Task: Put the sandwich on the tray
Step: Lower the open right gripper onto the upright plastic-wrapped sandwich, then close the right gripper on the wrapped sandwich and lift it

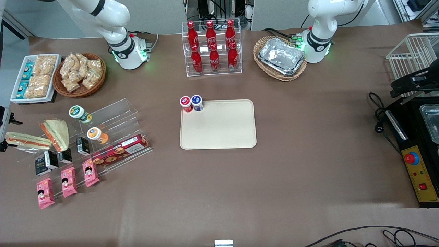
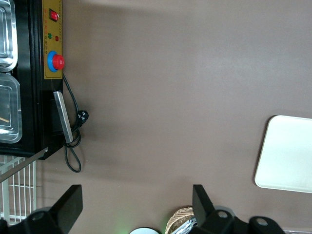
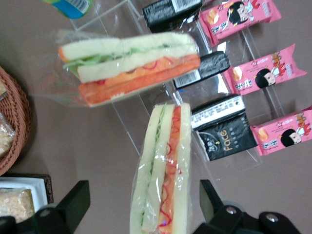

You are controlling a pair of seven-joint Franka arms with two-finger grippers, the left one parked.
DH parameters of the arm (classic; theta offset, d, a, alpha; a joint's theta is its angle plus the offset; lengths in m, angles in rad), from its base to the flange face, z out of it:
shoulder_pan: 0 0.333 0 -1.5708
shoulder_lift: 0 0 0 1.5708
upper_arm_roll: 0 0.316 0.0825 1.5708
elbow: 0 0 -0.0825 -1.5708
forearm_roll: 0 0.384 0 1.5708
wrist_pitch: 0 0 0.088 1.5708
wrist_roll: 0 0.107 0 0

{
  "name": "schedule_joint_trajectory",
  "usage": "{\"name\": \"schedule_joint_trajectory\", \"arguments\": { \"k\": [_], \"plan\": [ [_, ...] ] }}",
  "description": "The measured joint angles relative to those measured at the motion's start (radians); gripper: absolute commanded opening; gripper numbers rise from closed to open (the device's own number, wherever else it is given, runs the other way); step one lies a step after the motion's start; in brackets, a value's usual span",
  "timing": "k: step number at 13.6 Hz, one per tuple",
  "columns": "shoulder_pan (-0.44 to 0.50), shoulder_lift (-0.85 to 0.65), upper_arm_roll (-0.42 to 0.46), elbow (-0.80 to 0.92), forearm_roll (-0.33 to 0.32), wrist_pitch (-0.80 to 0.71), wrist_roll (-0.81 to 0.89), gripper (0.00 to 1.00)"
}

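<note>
Sandwich (image 1: 27, 140) sits at the working arm's end of the table, low in the frame's edge area, well apart from the tray (image 1: 219, 133) at mid-frame. Just beside it is the triangular sandwich (image 1: 56, 133) on the clear rack (image 1: 116, 113), with black packs (image 3: 222, 134) and pink snack packs (image 1: 68, 181) nearby. A red-lid cup (image 1: 186, 104) and a blue-lid cup (image 1: 197, 103) occupy the tray's upper corner; the rest is bare. The right wrist view shows the gripper (image 3: 144, 195): fingers (image 3: 78, 197) spread wide, straddling the sandwich's end, with gaps on both sides and nothing pinched. The left wrist view shows a tray corner.
</note>
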Motion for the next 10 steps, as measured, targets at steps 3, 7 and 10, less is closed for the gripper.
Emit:
{"name": "schedule_joint_trajectory", "arguments": {
  "k": [3,7,10],
  "plan": [
    [-0.008,0.010,0.000,0.000,0.000,0.008,-0.009,1.00],
    [-0.010,0.027,0.000,0.000,0.000,0.036,-0.022,1.00],
    [-0.025,0.045,0.000,0.000,0.000,0.042,-0.026,1.00]
  ]
}}
